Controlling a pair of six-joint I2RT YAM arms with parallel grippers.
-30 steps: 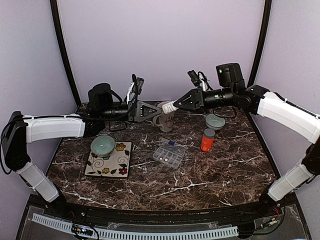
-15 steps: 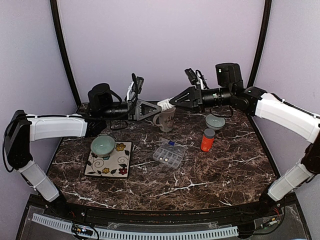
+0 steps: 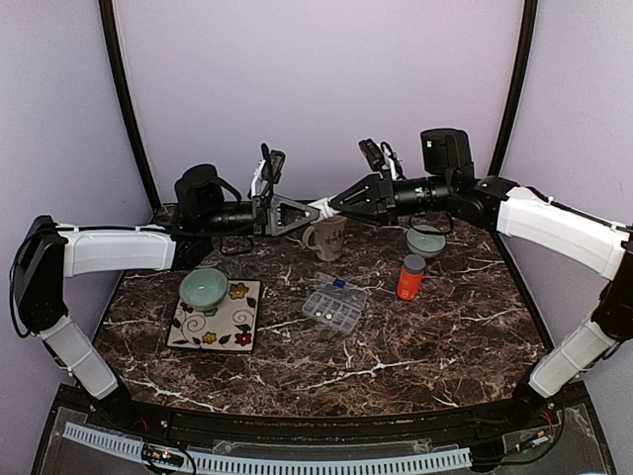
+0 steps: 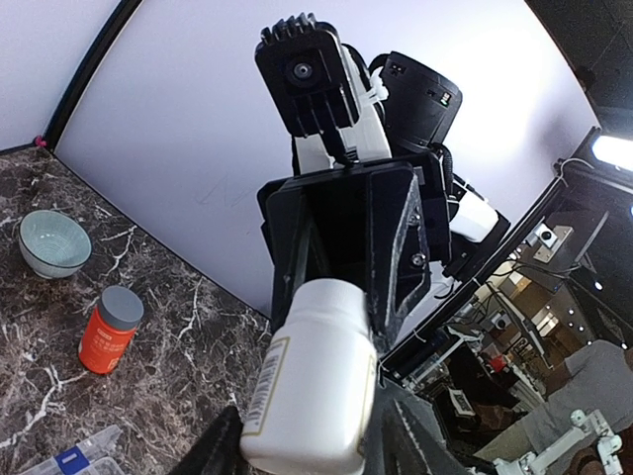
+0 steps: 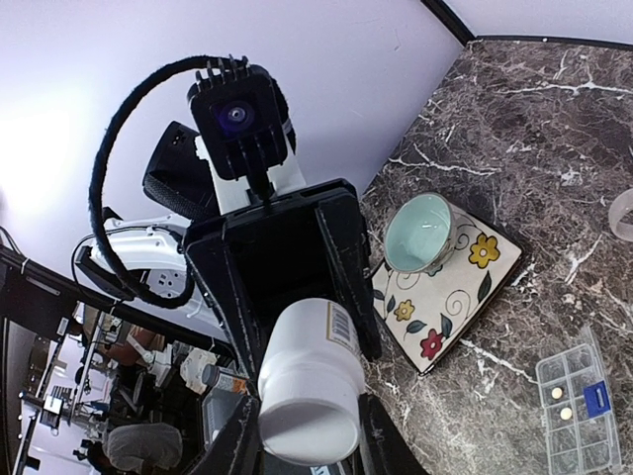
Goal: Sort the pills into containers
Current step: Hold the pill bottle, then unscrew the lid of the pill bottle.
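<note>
Checking against the top view one second and half a second back.

Change: white bottle (image 3: 319, 209) carried leftward in the right gripper (image 3: 332, 206), closing the gap to the left gripper (image 3: 305, 212), itself hardly shifted. Now hanging in the air above the mug (image 3: 326, 237) at the far side of the table (image 3: 445, 346), bridged end to end between the two tools.

Right gripper: clamped on the cap end, with fingers (image 5: 242, 435) flanking the white cap in its own wrist view. Left gripper: standing around the labelled body on both sides. Cannot tell whether squeezing or only enclosing.

Reads as a handover, or a brace for twisting the cap off, just arriving at contact. Not clear which. Cap looks on, so nothing poured out of this bottle yet.

Task items: organiser box (image 3: 333, 307) lying flat mid-table, nearer than the grippers and well below them, unmoved across all three top views. Two pale pills (image 5: 557, 393) visible in its compartments from the right wrist view. Orange bottle (image 3: 410, 277) just right of the box, also unmoved.

Meaning for the task: sorting proper not begun with this bottle. Judged next need: a firm second grip before any release or twist. Otherwise risking a drop onto the mug.
</note>
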